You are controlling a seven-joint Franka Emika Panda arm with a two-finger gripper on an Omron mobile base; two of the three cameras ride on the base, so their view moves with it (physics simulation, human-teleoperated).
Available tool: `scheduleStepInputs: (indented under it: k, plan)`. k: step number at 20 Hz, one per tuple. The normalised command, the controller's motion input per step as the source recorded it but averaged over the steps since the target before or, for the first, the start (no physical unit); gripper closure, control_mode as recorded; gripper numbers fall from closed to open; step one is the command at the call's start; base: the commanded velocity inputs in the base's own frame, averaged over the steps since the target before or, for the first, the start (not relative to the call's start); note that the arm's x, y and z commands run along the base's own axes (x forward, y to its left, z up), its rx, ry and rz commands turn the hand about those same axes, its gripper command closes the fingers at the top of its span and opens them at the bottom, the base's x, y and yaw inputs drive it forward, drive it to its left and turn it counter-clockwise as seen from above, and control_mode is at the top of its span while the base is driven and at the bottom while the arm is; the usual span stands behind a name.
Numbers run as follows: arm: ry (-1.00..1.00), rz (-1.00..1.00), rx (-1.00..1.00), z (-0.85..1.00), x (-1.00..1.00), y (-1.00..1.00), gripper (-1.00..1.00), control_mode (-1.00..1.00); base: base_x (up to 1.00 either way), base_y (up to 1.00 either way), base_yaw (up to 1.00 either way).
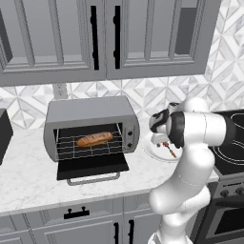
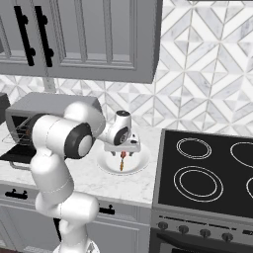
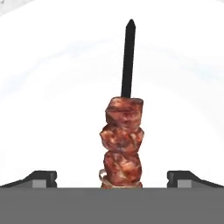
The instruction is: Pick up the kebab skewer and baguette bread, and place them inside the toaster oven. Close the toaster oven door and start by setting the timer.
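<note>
Glistening reddish-brown chunks on the kebab skewer (image 3: 124, 140), dark pointed stick, between the wide-open hand (image 3: 112, 177).

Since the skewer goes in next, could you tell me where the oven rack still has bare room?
The baguette bread lies along the back of the toaster oven rack; the front strip beside the open toaster oven door is bare. Nearly bare: the plate, under the gripper.

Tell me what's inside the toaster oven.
The baguette lies on the wire rack inside the toaster oven, door down. The dark back of the cavity cannot be made out.
</note>
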Motion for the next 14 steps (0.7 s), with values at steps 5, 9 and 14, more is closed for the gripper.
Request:
scheduleStepInputs:
  k: [5, 9, 14]
  plan:
    - [0.05, 0.05, 0.00, -0.22, 0.14, 0.00, -1.00, -1.00, 0.00, 0.00, 0.00]
    - [0.05, 0.02, 0.00, -0.23, 0.00, 0.00, -1.00, -1.00, 0.00, 0.00, 0.00]
    - [0.01, 0.01, 0.00, -0.20, 0.00, 0.00, 1.00, -1.00, 0.00, 0.00, 0.00]
